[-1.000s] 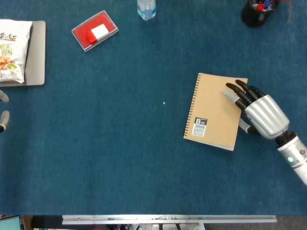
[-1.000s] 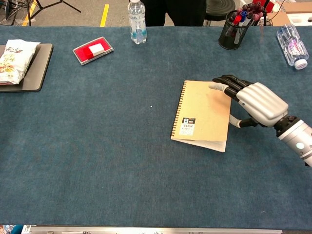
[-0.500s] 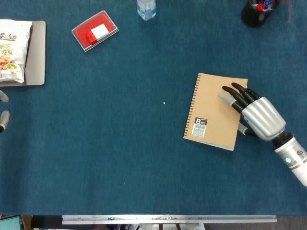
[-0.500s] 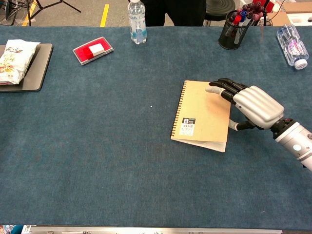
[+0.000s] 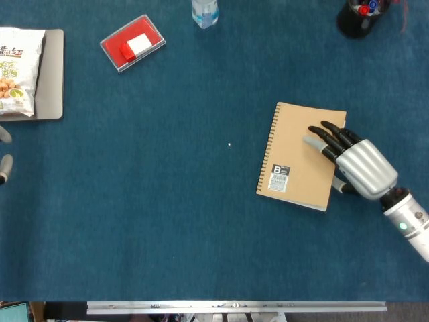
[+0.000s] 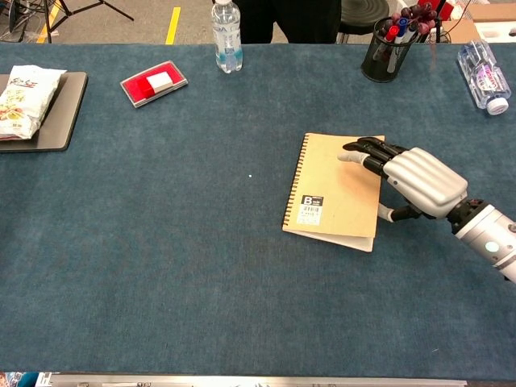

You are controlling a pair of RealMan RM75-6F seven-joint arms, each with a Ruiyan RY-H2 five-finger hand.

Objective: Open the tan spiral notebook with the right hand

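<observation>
Fingers of the right hand lay spread, gripping nothing, over the closed tan notebook's right edge, thumb beside it. Bare blue surface stretched leftward from its spiral edge.

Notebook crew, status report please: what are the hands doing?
Right hand fingers spread over the tan spiral notebook, holding nothing. Cover flat, shut. Left hand barely visible at frame edge, state unclear. Nothing in the way.
</observation>
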